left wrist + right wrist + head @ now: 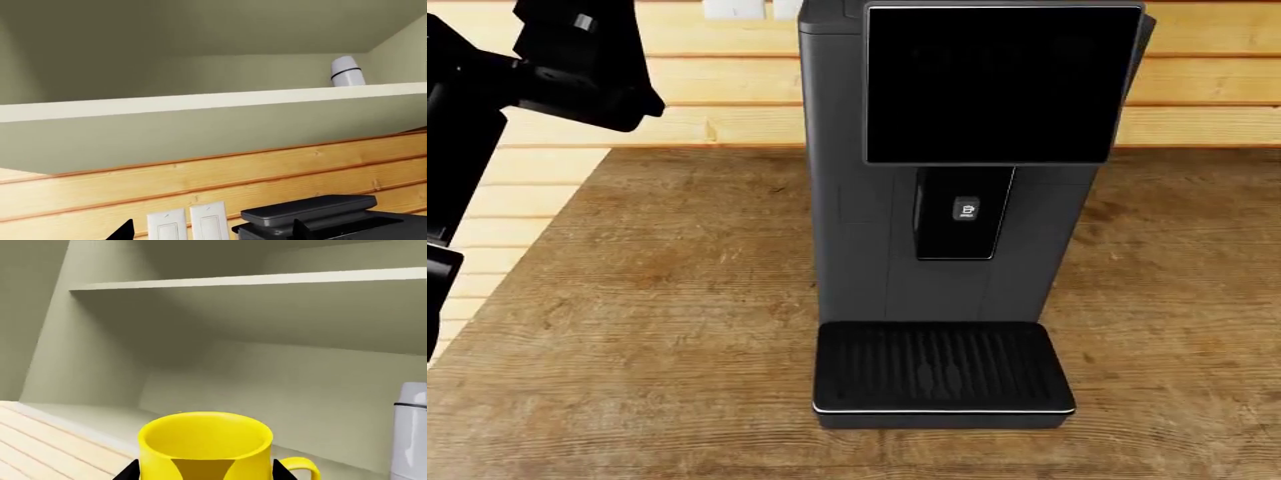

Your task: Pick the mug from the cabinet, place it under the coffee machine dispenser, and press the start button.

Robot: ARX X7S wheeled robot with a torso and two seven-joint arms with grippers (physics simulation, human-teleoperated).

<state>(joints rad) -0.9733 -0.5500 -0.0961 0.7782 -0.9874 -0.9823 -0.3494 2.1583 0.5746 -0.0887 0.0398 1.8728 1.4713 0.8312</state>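
Observation:
The yellow mug (203, 445) fills the bottom of the right wrist view, upright, its loop handle (303, 467) off to one side. My right gripper (207, 471) is shut on the mug, a black fingertip tight against each side. Around it is the pale green cabinet (220, 280) with its shelves. The coffee machine dispenser (964, 212) hangs over the bare drip tray (941, 365) in the head view. The start button can be made out on the glossy black panel (1001, 85). My left gripper (212, 231) is open with nothing in it, raised in front of the cabinet's lower shelf (213, 100).
A white bottle with a black band (347, 71) stands on the cabinet shelf; it also shows beside the mug (410, 430). Two white wall switches (190, 222) sit on the wood-plank wall. The left arm (561, 60) hangs at the head view's upper left, over the wooden counter (667, 300).

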